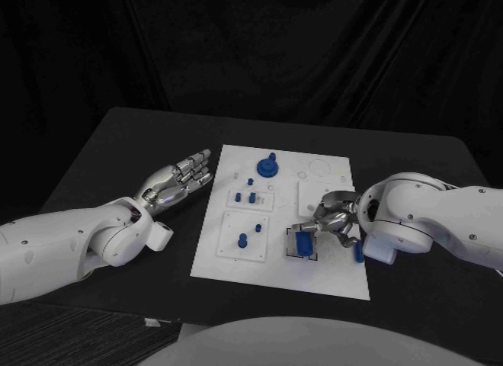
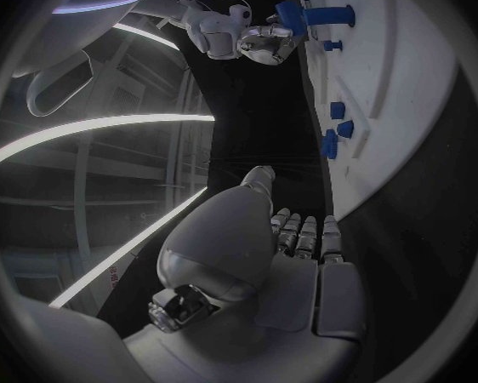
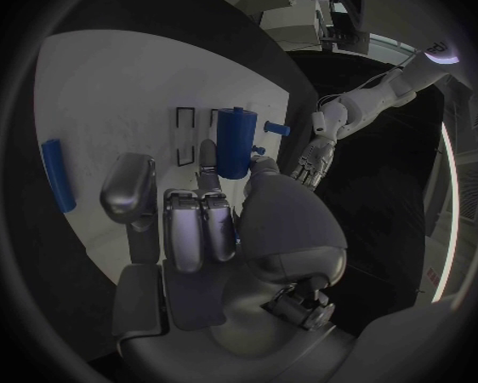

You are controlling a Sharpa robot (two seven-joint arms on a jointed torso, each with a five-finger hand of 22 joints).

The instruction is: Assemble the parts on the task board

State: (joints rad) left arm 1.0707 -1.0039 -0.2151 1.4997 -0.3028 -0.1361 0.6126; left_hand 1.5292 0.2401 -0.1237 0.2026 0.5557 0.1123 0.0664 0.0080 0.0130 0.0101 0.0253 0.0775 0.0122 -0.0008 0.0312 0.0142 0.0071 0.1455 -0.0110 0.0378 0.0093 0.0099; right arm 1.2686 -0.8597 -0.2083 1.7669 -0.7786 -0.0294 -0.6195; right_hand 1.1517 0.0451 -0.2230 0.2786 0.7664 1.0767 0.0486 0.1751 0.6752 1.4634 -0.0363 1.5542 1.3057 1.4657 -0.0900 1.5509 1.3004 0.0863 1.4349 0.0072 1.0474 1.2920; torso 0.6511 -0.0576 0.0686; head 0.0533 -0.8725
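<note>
Head view: our right hand [image 1: 334, 219] pinches a blue block [image 1: 303, 244] over the task board [image 1: 328, 274]; our left hand [image 1: 177, 181] is held open above the tabletop [image 1: 120, 152], fingers side by side. Right wrist view: the block's long axis runs along the fingers [image 3: 202, 221], beside the rectangular slots [image 3: 184, 134].

You see white board [image 1: 276, 263] mid-table; blue knob [image 1: 267, 165] upright at 12 o'clock, blue block [image 1: 303, 244] at 4 o'clock.

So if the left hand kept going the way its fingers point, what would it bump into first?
Probably the task board: the left hand points toward it from the left side, though depth is unclear.
</note>
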